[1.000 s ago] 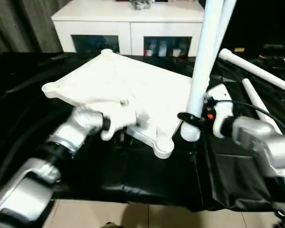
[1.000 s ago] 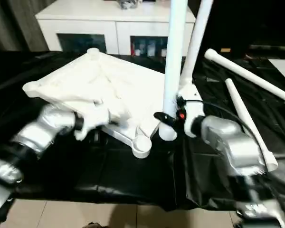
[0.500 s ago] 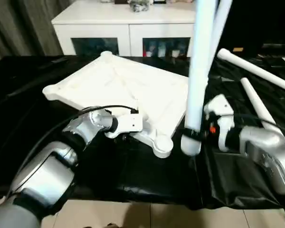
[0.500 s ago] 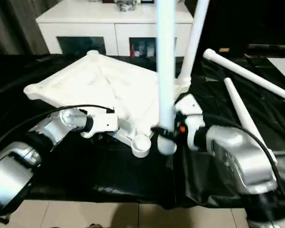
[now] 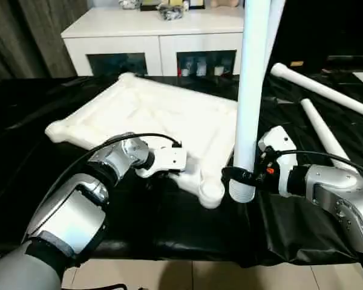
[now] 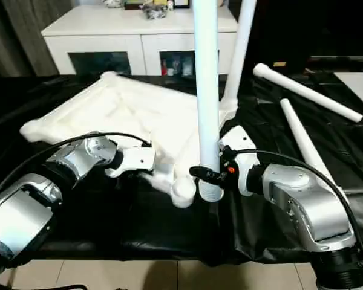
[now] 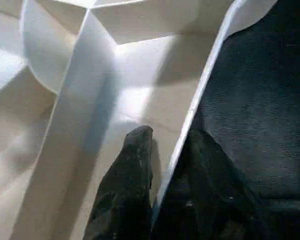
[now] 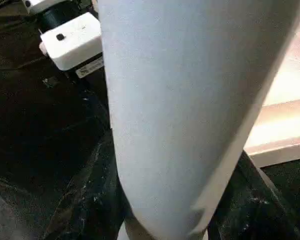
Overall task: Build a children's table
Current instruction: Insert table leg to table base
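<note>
From the head we look forward and down across the black-draped bench [image 5: 187, 235] toward the white cabinet [image 5: 157, 36] at the back. Our two eye views sit side by side and share nearly everything: the table top [image 5: 151, 115] below the cabinet, and both silver forearms. Our left wrist camera looks along its own fingers [image 7: 127, 185], very close to the table top's rim [image 7: 200, 100], with ribs beside it. Our right wrist camera presses close against the upright leg [image 8: 190, 110], with the table top's edge just behind.
</note>
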